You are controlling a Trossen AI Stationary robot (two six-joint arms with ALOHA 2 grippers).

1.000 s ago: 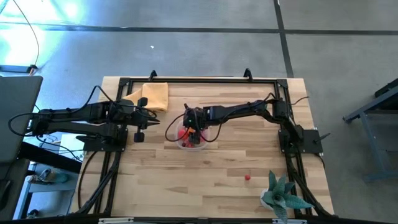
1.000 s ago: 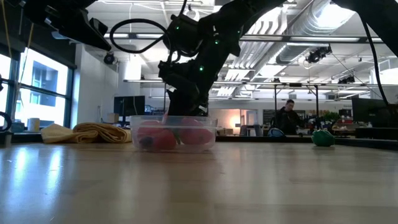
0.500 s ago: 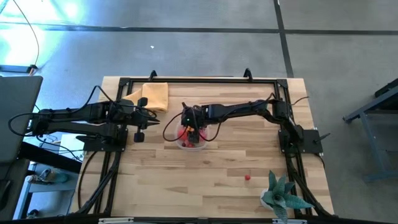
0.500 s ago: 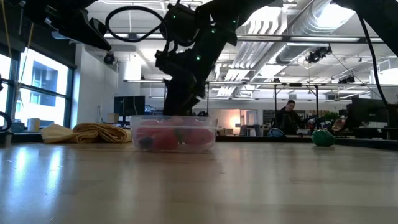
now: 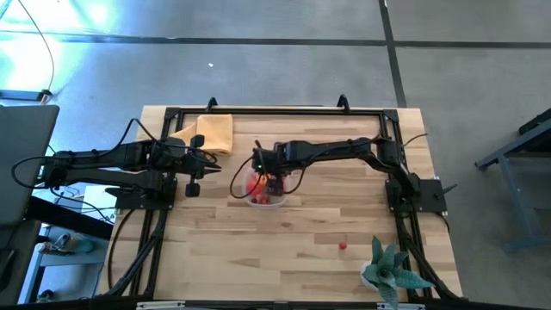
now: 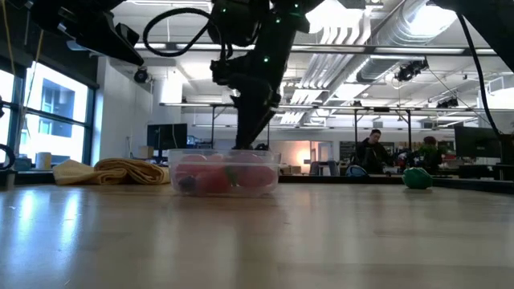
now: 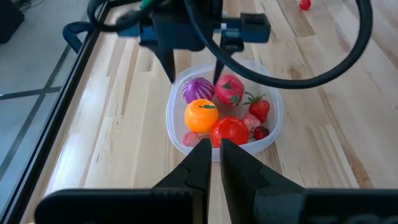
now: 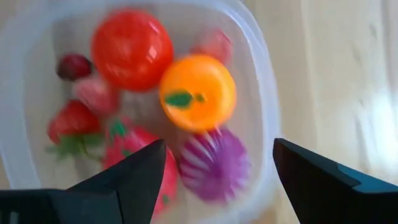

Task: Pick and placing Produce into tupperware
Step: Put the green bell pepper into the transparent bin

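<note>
The clear tupperware (image 5: pixel 264 193) stands on the table's middle, seen too in the low view (image 6: pixel 224 170). Produce lies inside it: an orange piece (image 7: pixel 201 116), a purple one (image 7: pixel 198 90), a red round one (image 7: pixel 229 132), a strawberry (image 7: pixel 258 109) and several small red and pink ones. One red piece (image 5: pixel 343 245) lies alone on the table toward the near right. My right gripper (image 8: pixel 214 186) hangs open just above the tub, fingers pointing steeply down, nothing between them. My left gripper (image 7: pixel 216 155) waits shut, left of the tub.
A folded yellow cloth (image 5: pixel 215 131) lies at the far left, behind my left arm. A spiky teal potted plant (image 5: pixel 389 271) stands at the near right corner. Black frame rails run along the table's edges. Bare wood lies between the tub and the near edge.
My right gripper has risen out of the tupperware until its fingertips are about level with the rim, tipping to point more steeply down. Its fingers have stayed open. The produce in the tub has kept its place.
</note>
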